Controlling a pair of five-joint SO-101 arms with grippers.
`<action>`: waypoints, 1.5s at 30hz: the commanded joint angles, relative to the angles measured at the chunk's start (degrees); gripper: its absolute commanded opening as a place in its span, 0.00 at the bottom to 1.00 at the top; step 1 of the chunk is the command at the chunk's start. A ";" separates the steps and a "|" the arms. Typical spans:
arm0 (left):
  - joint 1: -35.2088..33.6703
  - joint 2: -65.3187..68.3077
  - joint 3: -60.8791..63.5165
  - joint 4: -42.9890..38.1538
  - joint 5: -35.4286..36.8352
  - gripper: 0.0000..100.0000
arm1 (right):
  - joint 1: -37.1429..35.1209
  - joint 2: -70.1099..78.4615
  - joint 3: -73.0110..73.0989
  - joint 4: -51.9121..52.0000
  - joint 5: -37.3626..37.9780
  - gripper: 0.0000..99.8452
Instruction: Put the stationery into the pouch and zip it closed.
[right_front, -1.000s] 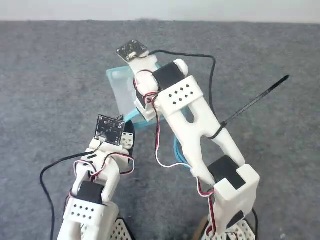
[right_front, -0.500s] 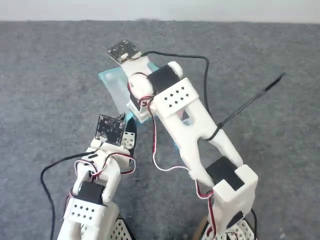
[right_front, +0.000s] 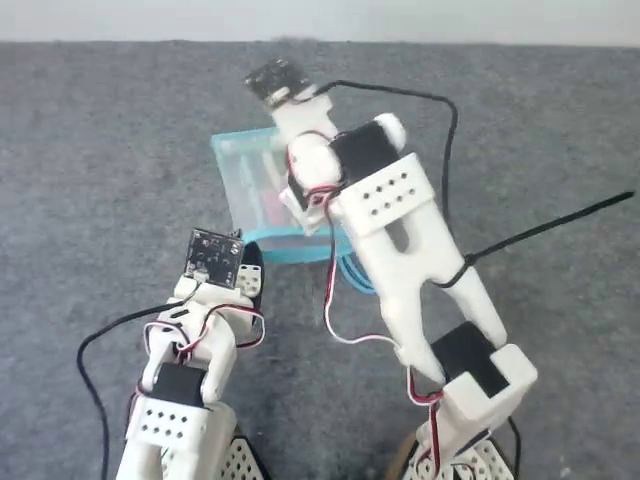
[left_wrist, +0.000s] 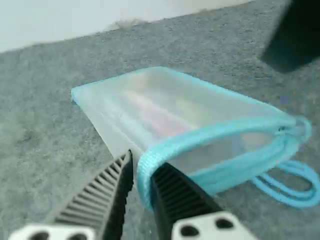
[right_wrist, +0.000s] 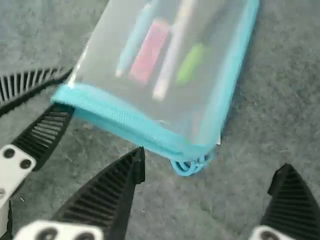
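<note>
- Left fingers (left_wrist: 169, 196) clenched on the near corner of the pouch (left_wrist: 165, 110), biting its blue trim (left_wrist: 210, 132)
- Right fingers (right_wrist: 106, 194) spread wide, hovering over the pouch's other end, just above the cord (right_wrist: 189, 165)
- Pouch lies tilted on the grey counter (right_front: 100, 150), between the two arms
- Risk: left hold is on trim only; a pull along the zip could slip the corner free or drag the pouch
- Risk: right fingers may pinch the loose cord instead of the slider, which I cannot make out
- Pouch: translucent, soft, blue-edged; stationery (right_wrist: 150, 50) inside shows pink, green, blue, white
</note>
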 joint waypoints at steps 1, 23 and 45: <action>-0.26 -0.88 -1.89 -0.35 0.18 0.01 | 1.01 -3.74 1.76 2.24 1.23 0.39; -0.35 -0.88 -1.98 -0.26 -0.18 0.01 | 3.82 -54.81 79.82 -46.90 13.01 0.39; 0.18 -0.70 -1.71 -0.18 -0.18 0.01 | 9.80 -23.87 70.51 -65.71 -1.14 0.39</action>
